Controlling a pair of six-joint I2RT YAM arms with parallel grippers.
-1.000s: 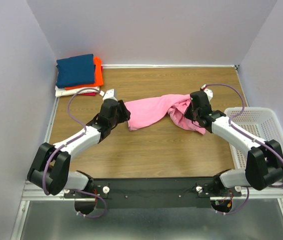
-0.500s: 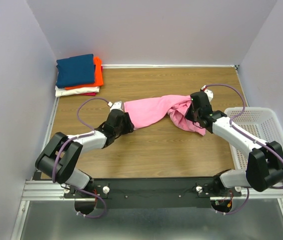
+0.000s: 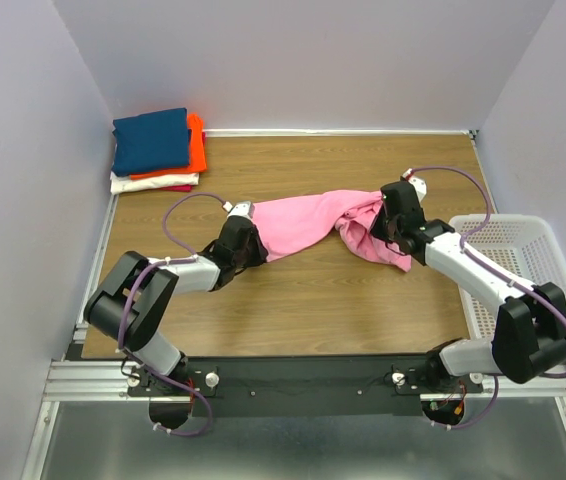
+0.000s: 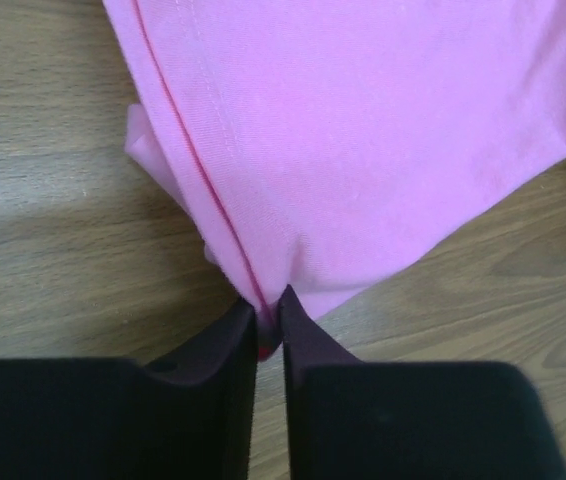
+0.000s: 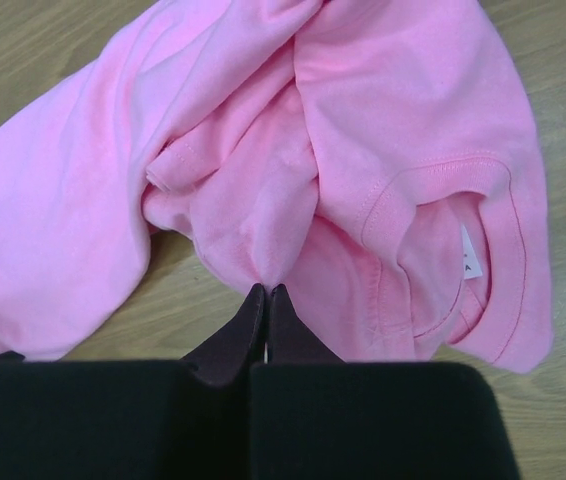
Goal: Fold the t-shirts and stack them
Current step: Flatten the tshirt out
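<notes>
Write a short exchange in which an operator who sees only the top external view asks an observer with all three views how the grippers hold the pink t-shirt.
Operator: From above, the left gripper hides its own fingertips. Has it caught the pink t-shirt?
Observer: Yes. Its wrist view shows the fingers pinching the stitched hem near a corner of the cloth.
Operator: And the right gripper?
Observer: It is shut on a bunched fold. The collar, with its white label, lies to the right of the fingers in that wrist view.
</notes>
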